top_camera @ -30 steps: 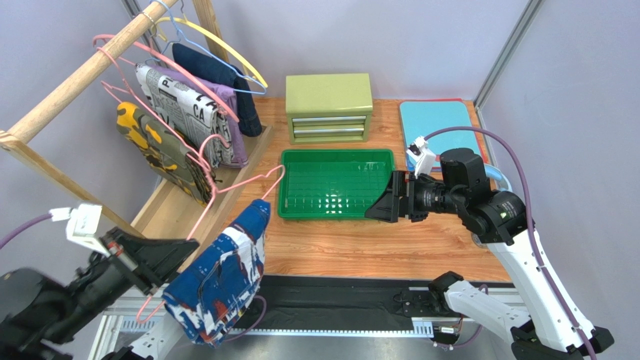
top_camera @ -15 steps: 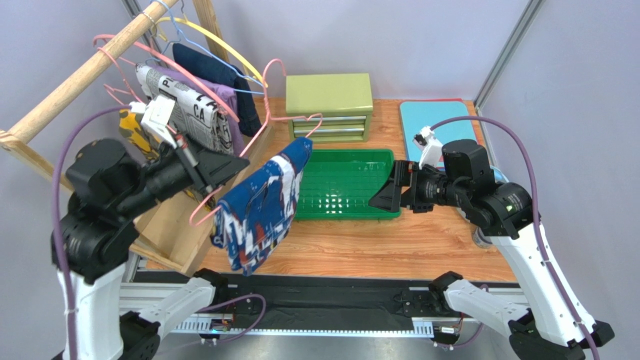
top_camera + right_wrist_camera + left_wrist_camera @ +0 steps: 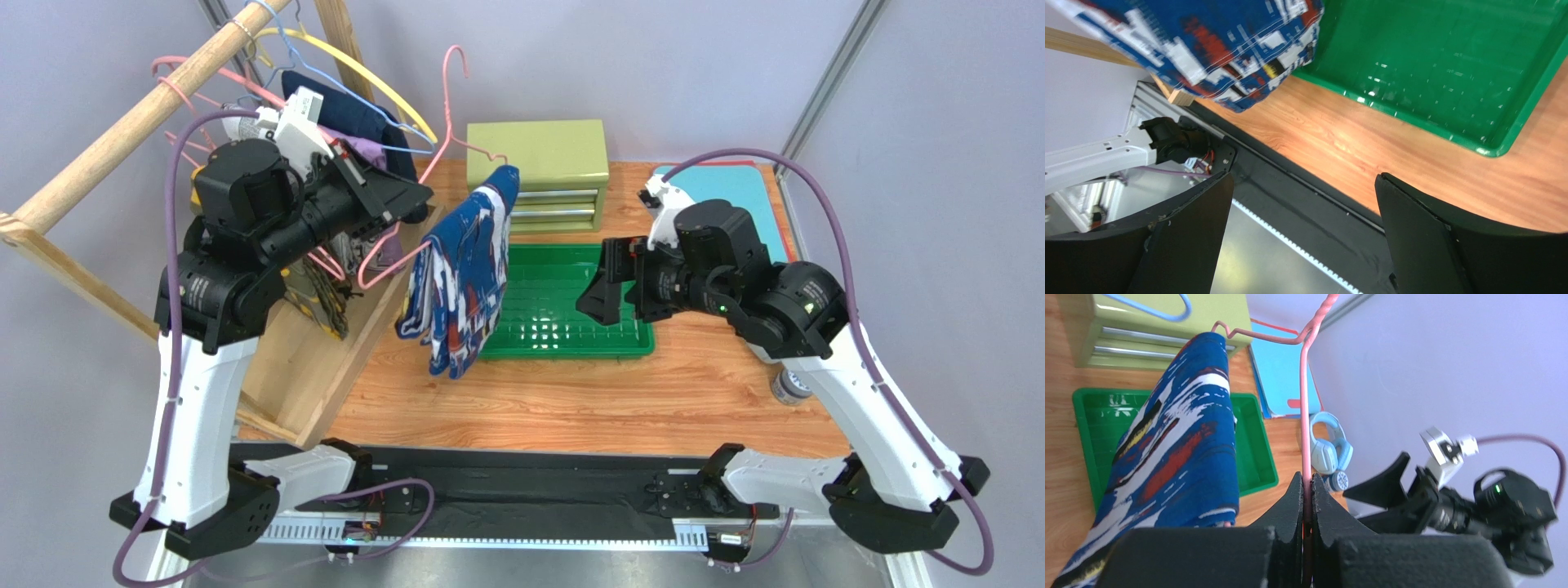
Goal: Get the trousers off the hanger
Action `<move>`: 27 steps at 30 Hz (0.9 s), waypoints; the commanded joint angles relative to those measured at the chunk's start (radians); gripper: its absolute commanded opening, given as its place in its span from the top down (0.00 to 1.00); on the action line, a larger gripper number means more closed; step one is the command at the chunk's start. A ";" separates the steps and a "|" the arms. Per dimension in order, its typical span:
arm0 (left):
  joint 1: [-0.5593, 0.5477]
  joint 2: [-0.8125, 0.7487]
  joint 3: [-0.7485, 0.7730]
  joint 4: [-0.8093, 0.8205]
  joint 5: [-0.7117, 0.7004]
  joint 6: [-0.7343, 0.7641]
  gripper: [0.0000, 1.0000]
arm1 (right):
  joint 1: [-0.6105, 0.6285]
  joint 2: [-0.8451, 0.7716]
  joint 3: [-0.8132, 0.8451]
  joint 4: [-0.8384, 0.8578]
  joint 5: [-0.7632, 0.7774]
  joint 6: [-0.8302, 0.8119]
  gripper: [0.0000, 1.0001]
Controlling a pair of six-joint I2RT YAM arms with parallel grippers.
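The blue splotch-print trousers (image 3: 466, 276) hang folded over the pink wire hanger (image 3: 449, 98), held up over the left end of the green tray (image 3: 577, 346). My left gripper (image 3: 415, 196) is shut on the hanger's wire; in the left wrist view the pink wire (image 3: 1304, 422) runs up from between its closed fingers (image 3: 1308, 484), with the trousers (image 3: 1177, 459) to the left. My right gripper (image 3: 597, 300) is open and empty over the tray, just right of the trousers. In the right wrist view the trousers (image 3: 1223, 46) show at top left, beyond the spread fingers (image 3: 1189, 245).
A wooden rack (image 3: 135, 123) at the left carries other hangers and garments. An olive-green drawer box (image 3: 540, 172) stands behind the tray, a light blue mat (image 3: 724, 184) at back right. Blue headphones (image 3: 1328, 450) lie near it. The table's front edge has a black rail (image 3: 528, 490).
My left arm has moved the hanger and trousers back and to the right, from the table's front left to over the tray. My right gripper has shifted slightly back and up.
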 commanded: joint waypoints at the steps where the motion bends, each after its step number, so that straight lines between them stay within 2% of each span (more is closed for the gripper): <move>1: -0.002 0.023 0.134 0.190 -0.078 -0.057 1.00 | 0.133 0.037 0.089 0.082 0.264 -0.034 0.09; 6: -0.003 0.099 0.207 0.193 -0.100 -0.065 1.00 | 0.342 0.140 0.162 0.165 0.502 -0.066 0.10; 9: -0.003 0.131 0.237 0.201 -0.080 -0.063 1.00 | 0.400 0.186 0.175 0.252 0.577 -0.090 0.10; 18: -0.010 0.111 0.238 0.251 -0.116 -0.077 1.00 | 0.484 0.349 0.253 0.497 0.783 -0.203 0.16; 27: -0.013 0.021 0.124 0.337 -0.136 -0.084 1.00 | 0.539 0.424 0.248 0.669 0.802 -0.226 0.16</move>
